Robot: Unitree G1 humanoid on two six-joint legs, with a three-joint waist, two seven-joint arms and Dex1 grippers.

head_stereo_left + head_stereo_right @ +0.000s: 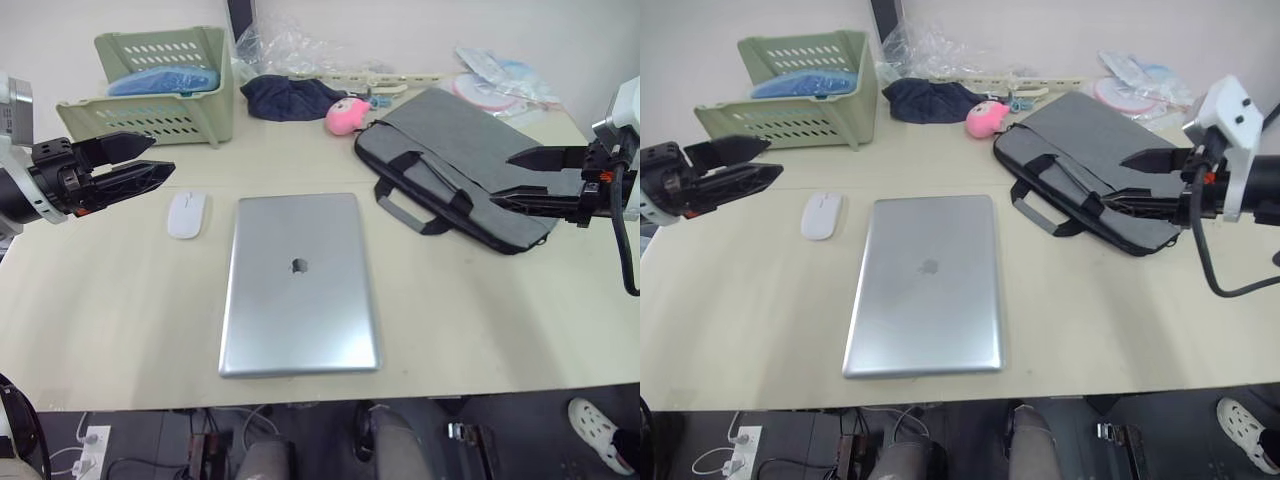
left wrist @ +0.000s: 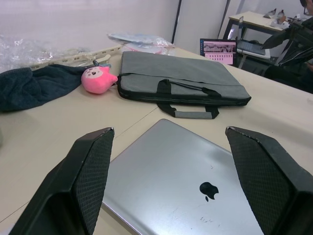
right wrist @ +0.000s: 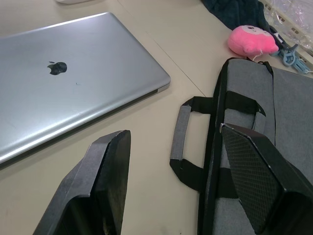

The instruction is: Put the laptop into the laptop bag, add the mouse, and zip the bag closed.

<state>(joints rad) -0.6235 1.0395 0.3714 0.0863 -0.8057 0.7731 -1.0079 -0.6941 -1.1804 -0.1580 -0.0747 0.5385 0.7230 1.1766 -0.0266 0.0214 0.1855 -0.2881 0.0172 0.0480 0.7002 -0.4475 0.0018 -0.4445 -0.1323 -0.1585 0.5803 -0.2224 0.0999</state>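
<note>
Head stereo pair looks down over table; both wrist cameras sit low, close, facing inward, sharing laptop and laptop bag.

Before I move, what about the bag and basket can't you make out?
- Laptop bag: zipper open or shut, too small in the eye views; far corner covered by the right gripper.
- Green basket: the blue thing inside, walls hide most of it.
- Mouse: underside hidden.

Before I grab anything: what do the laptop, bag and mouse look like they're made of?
Flat silver laptop: brushed metal by its matte sheen, likely aluminium. Grey rectangular bag: woven fabric with black webbing handles. Small white oval mouse: smooth glossy shell, probably plastic.
</note>
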